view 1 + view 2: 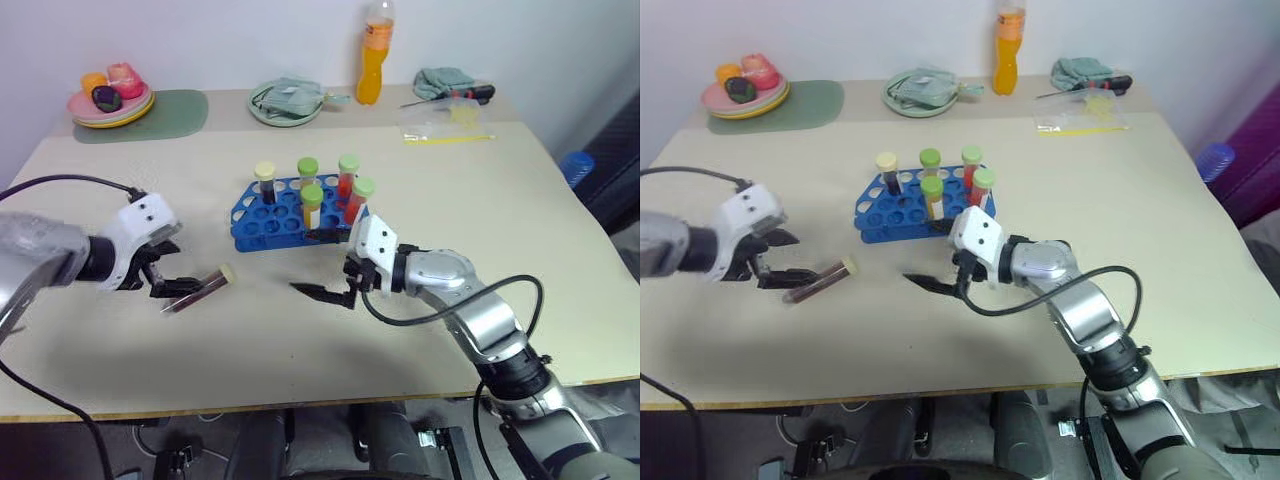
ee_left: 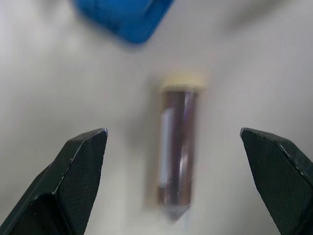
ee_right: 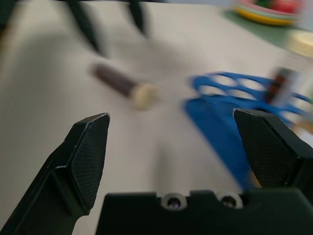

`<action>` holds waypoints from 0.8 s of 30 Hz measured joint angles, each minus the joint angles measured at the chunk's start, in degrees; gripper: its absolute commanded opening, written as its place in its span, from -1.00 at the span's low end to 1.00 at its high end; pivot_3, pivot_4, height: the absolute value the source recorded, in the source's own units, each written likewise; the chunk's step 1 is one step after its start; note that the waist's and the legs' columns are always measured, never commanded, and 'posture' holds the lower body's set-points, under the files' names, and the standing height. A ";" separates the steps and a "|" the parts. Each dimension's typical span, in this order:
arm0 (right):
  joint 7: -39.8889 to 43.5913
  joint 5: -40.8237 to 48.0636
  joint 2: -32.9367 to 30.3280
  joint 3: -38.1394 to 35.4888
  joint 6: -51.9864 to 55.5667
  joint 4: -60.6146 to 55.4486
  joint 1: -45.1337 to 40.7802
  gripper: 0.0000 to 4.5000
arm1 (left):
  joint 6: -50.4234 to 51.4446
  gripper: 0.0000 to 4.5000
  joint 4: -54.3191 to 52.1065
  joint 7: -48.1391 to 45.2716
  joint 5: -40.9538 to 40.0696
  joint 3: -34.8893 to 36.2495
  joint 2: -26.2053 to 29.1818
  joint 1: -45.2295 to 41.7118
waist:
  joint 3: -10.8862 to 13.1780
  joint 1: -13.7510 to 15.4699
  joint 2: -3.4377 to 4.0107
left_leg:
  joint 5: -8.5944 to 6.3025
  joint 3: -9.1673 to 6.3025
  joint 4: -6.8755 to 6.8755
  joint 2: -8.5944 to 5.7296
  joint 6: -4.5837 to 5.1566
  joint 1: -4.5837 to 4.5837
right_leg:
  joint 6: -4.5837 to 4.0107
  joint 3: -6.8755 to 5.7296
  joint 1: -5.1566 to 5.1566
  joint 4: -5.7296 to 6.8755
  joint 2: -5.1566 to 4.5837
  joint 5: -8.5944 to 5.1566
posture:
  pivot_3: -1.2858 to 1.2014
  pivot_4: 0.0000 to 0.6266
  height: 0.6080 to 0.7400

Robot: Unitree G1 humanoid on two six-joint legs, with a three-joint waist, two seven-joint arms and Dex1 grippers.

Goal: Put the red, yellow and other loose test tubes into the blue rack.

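Tabletop first: I'm looking over a broad beige table [image 1: 500, 230] set against a white wall, with a plate of toy fruit on a green mat, a pale green bowl, an orange drink bottle and some clutter along the far edge. Nearer the middle, the blue plastic test-tube rack [image 1: 262, 222] is sitting with five capped tubes standing upright toward its right end, and plenty of its holes are showing bare.

Now the part that matters: one loose dark-red tube with a cream cap [image 1: 198, 288] is lying flat on the table, near the rack on its left-front side. My left gripper [image 1: 166, 290] is hovering right at it, fingers spread wide and gripping nothing. In the left wrist view the tube [image 2: 177, 147] is lying between the two black fingers, its long axis running along my line of reach, cap pointing away toward the rack corner.

My right gripper [image 1: 322, 292] is hanging just in front of the rack, jaws wide, nothing in them, well apart from the tube. I'm judging the left arm the nearer one, so the pick is its job.
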 measured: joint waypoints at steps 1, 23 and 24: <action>0.44 0.71 -0.55 -0.51 0.98 -0.69 0.02 0.99 | 0.11 1.00 2.37 -1.53 2.21 -3.36 -0.21 -2.73 | 0.01 -0.13 -0.03 | 0.00 0.02 0.00 0.01 0.00 -0.01 | 0.02 0.01 -0.02 0.01 0.01 0.00 | 0.03 -0.52 1.00; -2.19 2.04 0.59 -0.48 4.31 -3.91 1.48 1.00 | -6.87 -0.66 14.07 -17.73 23.95 -22.20 -10.43 -14.27 | 0.07 -0.02 -0.22 | -0.01 -0.04 0.12 0.08 0.03 -0.12 | 0.14 0.01 -0.09 0.08 -0.04 -0.01 | 0.03 -0.52 1.00; -2.33 2.04 0.65 -0.47 4.32 -4.05 1.52 1.00 | -7.16 -0.66 13.90 -17.85 23.75 -21.30 -10.05 -13.38 | 0.07 -0.10 -0.22 | -0.01 -0.07 0.12 0.11 0.03 -0.12 | 0.13 0.02 -0.10 0.09 -0.04 -0.01 | 0.03 -0.52 1.00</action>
